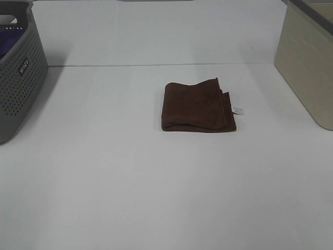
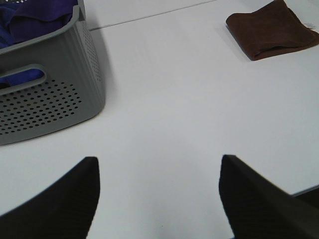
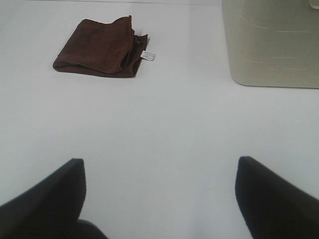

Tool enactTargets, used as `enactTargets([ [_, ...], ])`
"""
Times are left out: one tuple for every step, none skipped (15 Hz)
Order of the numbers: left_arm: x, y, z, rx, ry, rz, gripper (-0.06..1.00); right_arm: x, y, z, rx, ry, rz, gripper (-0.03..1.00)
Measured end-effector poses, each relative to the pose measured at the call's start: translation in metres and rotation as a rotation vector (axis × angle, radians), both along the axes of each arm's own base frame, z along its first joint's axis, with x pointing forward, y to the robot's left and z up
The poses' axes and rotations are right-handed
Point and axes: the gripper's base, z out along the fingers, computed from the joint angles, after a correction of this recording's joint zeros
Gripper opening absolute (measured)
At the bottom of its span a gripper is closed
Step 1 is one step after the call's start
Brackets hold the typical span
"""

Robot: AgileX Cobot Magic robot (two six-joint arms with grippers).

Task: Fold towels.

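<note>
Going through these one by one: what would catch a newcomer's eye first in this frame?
The dark reddish-brown towel stands out, lying folded near the middle of the white table, a small white label sticking out at its right edge. At the far left stands a grey perforated basket holding purple cloth; a beige bin sits at the far right. Both grippers are open and well away from the towel.

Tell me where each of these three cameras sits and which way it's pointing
Exterior high: mounted high, looking down across the white table at the folded brown towel; no part of the robot shows.
Left wrist: on the left arm, low, looking past its open fingers toward the grey basket holding a purple cloth.
Right wrist: on the right arm, looking past its open fingers toward the beige bin.
Shared: all three views show the towel.
</note>
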Motion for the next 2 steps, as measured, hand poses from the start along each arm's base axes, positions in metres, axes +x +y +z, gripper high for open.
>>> enactTargets([
  [0.0,0.0,0.0,0.0,0.0,0.0,0.65,0.0,0.0,0.0,0.0,0.0,0.0,0.78],
  [0.0,0.0,0.0,0.0,0.0,0.0,0.65,0.0,0.0,0.0,0.0,0.0,0.0,0.78],
])
